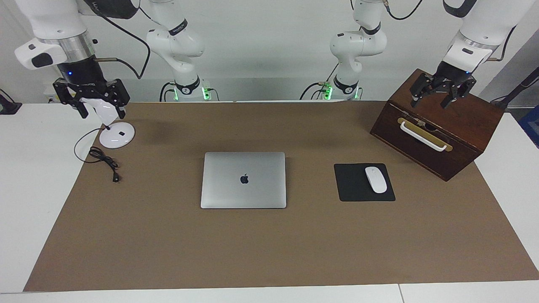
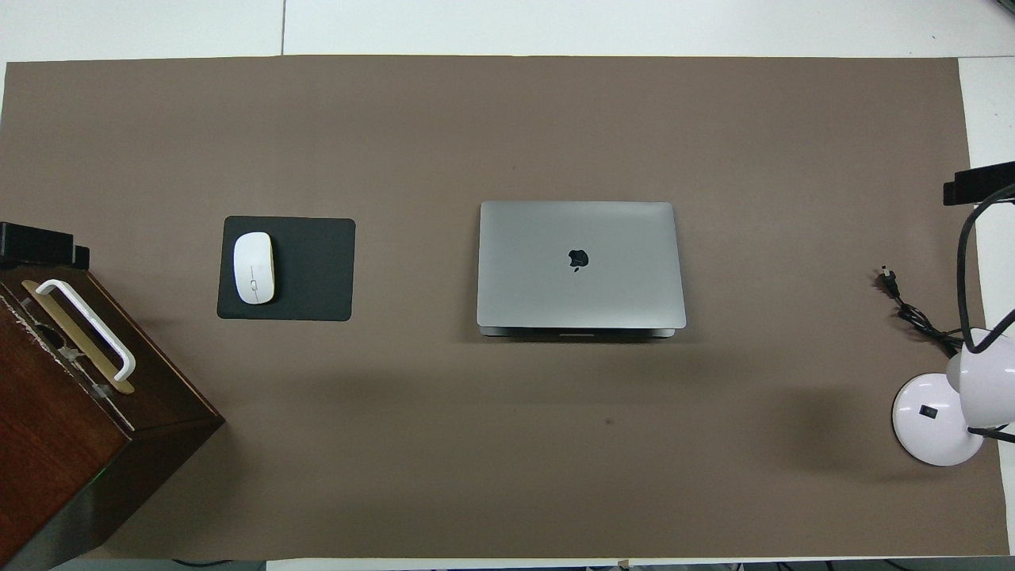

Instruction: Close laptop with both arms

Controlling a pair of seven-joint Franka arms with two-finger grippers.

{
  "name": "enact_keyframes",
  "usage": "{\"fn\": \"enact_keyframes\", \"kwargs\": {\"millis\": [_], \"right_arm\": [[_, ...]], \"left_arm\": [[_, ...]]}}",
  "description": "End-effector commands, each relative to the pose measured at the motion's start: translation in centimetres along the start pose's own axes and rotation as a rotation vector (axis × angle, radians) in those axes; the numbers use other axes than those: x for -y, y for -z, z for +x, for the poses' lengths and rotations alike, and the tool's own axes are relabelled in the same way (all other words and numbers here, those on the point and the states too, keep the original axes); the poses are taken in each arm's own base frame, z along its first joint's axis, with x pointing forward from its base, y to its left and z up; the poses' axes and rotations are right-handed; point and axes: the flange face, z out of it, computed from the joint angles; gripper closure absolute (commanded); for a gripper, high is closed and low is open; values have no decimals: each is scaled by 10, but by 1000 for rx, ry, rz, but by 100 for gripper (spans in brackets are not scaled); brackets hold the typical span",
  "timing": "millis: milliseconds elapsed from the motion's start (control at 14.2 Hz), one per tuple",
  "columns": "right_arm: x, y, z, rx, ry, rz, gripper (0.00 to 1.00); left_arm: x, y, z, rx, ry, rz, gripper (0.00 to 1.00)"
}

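Observation:
The silver-grey laptop (image 1: 243,179) lies shut and flat in the middle of the brown mat, its lid with the dark apple logo facing up (image 2: 579,263). Neither arm touches it. My left gripper (image 1: 433,100) hangs open over the top of the wooden box at the left arm's end of the table, and only its black tip (image 2: 40,242) shows from overhead. My right gripper (image 1: 101,110) hangs open over the white desk lamp at the right arm's end; the overhead view shows its tip (image 2: 979,184) apart from the lamp head.
A black mousepad (image 1: 351,187) with a white mouse (image 1: 375,179) lies beside the laptop toward the left arm's end. The dark wooden box (image 1: 476,124) has a white handle (image 1: 422,135). The lamp's round base (image 1: 117,135) and its black cable (image 1: 103,160) sit at the mat's edge.

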Motion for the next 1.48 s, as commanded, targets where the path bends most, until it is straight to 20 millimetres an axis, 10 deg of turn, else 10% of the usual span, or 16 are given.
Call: {"fn": "enact_keyframes", "kwargs": {"millis": [0, 562, 1405], "right_arm": [[-4, -1, 1, 21, 23, -4, 0], [-1, -51, -8, 192, 23, 19, 0], [2, -56, -12, 206, 37, 23, 0]], "left_arm": [[-2, -3, -1, 12, 50, 23, 0], [3, -4, 1, -14, 102, 27, 0], [7, -8, 5, -49, 114, 32, 0]]}}
